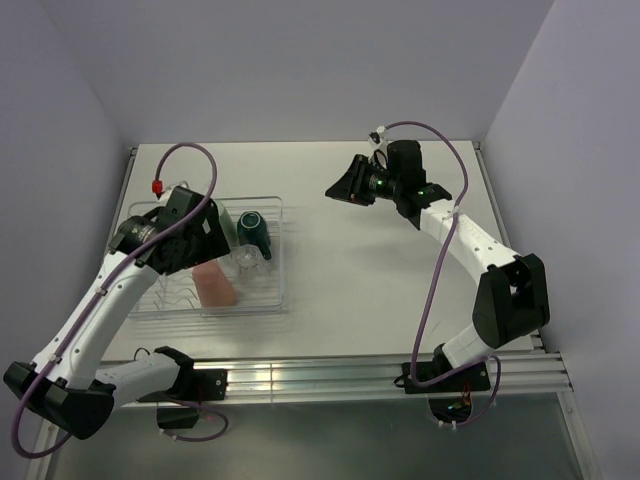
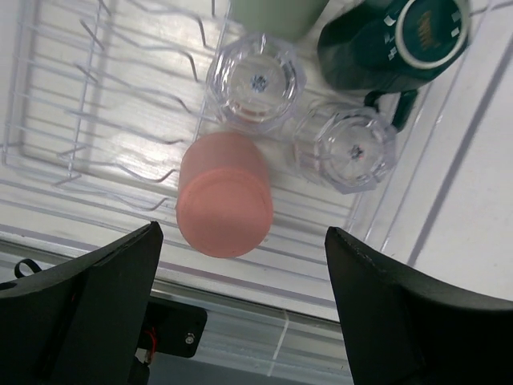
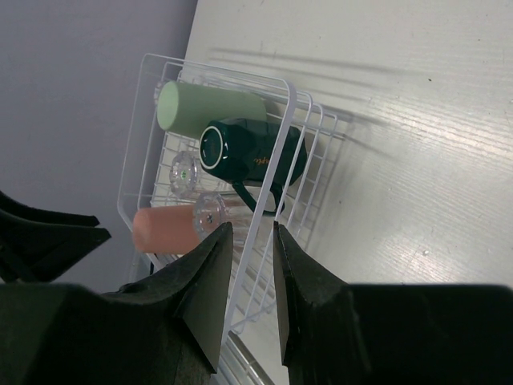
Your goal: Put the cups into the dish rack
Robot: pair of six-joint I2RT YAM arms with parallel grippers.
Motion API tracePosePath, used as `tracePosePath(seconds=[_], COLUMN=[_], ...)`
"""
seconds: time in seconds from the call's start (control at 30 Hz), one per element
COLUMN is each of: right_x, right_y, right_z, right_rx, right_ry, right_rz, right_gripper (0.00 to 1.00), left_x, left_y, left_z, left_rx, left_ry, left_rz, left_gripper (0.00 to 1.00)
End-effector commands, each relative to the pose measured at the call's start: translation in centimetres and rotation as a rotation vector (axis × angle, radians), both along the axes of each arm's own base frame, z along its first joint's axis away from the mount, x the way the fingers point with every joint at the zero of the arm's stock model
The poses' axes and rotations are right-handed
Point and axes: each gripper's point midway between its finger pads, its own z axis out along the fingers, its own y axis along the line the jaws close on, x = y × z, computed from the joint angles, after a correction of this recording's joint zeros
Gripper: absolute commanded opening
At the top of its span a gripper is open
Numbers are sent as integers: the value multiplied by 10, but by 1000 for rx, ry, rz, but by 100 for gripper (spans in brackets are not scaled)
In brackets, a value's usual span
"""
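Note:
The dish rack [image 1: 283,255] stands on the left of the table. In the left wrist view it [image 2: 64,160] holds a salmon-pink tumbler [image 2: 224,195] standing upside down, two clear glasses [image 2: 255,80] [image 2: 345,147], the dark teal mug [image 2: 393,40] and the pale green tumbler [image 2: 276,12]. A third clear glass does not show. My left gripper [image 2: 242,233] hangs above the rack's near side, open wide and empty. My right gripper [image 3: 250,228] is over bare table to the right of the rack, its jaws narrowly apart and empty.
The right wrist view shows the rack [image 3: 268,178] from the side with the mug [image 3: 248,152] and green tumbler [image 3: 212,108] at its far end. An aluminium rail [image 1: 380,370] runs along the table's near edge. Walls close in on both sides.

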Motion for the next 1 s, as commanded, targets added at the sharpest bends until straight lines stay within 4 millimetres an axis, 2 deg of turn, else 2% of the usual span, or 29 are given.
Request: tracePosePath(seconds=[0.0, 0.03, 0.07, 0.1, 0.33, 0.37, 0.43, 0.47, 0.53, 0.57, 0.63, 0.67, 0.7, 0.73, 0.77, 0.8, 0.83, 0.87, 0.97], right_x=[6, 6, 6, 6, 5, 4, 0, -6, -10, -15, -22, -29, -33, -36, -44, -48, -49, -57, -68], right_y=[-3, -3, -4, -4, -16, -18, -23, -27, -38, -42, -50, -53, -57, -64, -70, -75, -82, -87, -101], right_z=[9, 8, 9, 11, 25, 31, 35, 46, 48, 59, 64, 74, 78, 77, 88, 86, 87, 96, 102], right_rx=[3, 0, -3, -6, -40, -42, -52, -51, -79, -77, -94, -89, -94, -114, -113, -123, -139, -134, -137], right_ry=[-51, -50, -55, -60, -96, -109, -119, -147, -153, -181, -188, -212, -226, -223, -257, -262, -269, -302, -340], right_rz=[-6, -10, -13, -15, -69, -83, -99, -109, -157, -170, -192, -200, -210, -237, -251, -268, -299, -314, -368], right_gripper=[34, 34, 34, 34, 35, 35, 35, 36, 38, 38, 39, 39, 39, 41, 43, 49, 51, 53, 62], left_x=[7, 14, 18, 22, 62, 70, 74, 79, 79, 78, 77, 76, 76, 73, 72, 71, 69, 68, 64], left_y=[6, 3, -1, -4, -37, -43, -54, -58, -66, -69, -76, -77, -77, -78, -78, -78, -78, -80, -81], left_z=[31, 41, 45, 49, 77, 86, 93, 102, 107, 109, 112, 113, 107, 110, 110, 103, 107, 109, 106], left_rx=[26, 12, -1, -7, -99, -122, -156, -176, -206, -217, -238, -243, -240, -249, -248, -247, -256, -265, -275], left_ry=[-81, -117, -135, -154, -320, -364, -400, -442, -472, -484, -515, -526, -528, -544, -555, -549, -570, -580, -600], left_rz=[-8, -12, -24, -42, -150, -162, -211, -222, -270, -287, -332, -341, -353, -363, -371, -374, -380, -391, -414], left_gripper=[89, 90, 98, 99, 99, 99, 99, 99, 99, 99, 99, 99, 99, 99, 99, 99, 99, 99, 99])
